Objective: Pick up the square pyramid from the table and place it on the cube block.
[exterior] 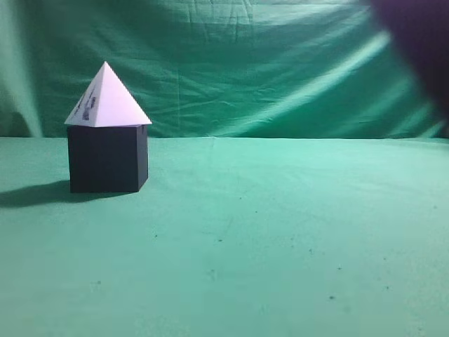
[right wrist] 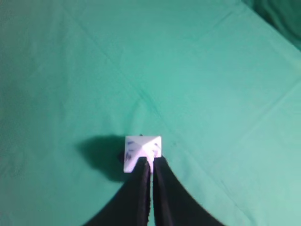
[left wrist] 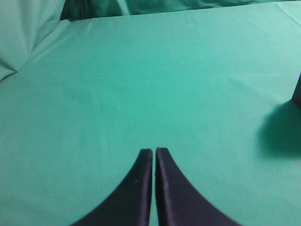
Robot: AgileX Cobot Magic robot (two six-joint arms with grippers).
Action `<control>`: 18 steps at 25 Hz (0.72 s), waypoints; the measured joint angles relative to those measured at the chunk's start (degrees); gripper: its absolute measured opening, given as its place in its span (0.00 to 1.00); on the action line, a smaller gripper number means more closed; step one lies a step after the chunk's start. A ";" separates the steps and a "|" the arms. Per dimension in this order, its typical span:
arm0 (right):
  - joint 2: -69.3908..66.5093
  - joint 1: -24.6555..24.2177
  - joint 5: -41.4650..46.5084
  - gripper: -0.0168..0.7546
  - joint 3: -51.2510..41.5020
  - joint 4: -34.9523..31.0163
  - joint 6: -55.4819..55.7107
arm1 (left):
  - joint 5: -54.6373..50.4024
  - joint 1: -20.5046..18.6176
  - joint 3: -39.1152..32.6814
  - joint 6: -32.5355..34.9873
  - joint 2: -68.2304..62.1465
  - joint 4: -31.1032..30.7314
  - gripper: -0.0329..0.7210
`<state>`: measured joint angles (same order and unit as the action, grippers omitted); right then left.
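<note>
The white square pyramid (exterior: 106, 98), with dark markings on its left face, sits on top of the dark cube block (exterior: 105, 158) at the left of the green table (exterior: 280, 232). The right wrist view looks down on the pyramid (right wrist: 136, 148), which hides almost all of the cube. My right gripper (right wrist: 151, 160) is shut and empty, with its tips in line with the pyramid but apart from it. The right arm is a dark blur (exterior: 417, 42) at the upper right. My left gripper (left wrist: 154, 150) is shut and empty over bare cloth. The cube's edge (left wrist: 297, 94) shows at the far right of the left wrist view.
A green cloth backdrop (exterior: 280, 70) hangs behind the table. The cube casts a shadow (exterior: 35, 193) to its left. Small dark specks dot the cloth.
</note>
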<state>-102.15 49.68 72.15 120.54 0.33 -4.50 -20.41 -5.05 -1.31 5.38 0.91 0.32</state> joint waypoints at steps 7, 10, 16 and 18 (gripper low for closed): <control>14.70 -0.08 -4.39 0.02 -19.27 1.40 1.22 | 0.00 0.00 0.00 0.00 0.00 0.00 0.04; 20.17 -0.08 -8.60 0.02 -26.12 1.40 1.27 | 0.00 0.00 0.00 0.00 0.00 0.00 0.04; 28.43 -0.08 -9.09 0.02 -33.95 4.10 0.29 | 0.00 0.00 0.00 0.00 0.00 0.00 0.04; 30.20 -0.08 -7.39 0.02 -34.59 4.71 -0.20 | 0.00 0.00 0.00 0.00 0.00 0.00 0.04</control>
<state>-71.95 49.60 64.75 85.96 5.04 -4.70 -20.41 -5.05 -1.31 5.38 0.91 0.32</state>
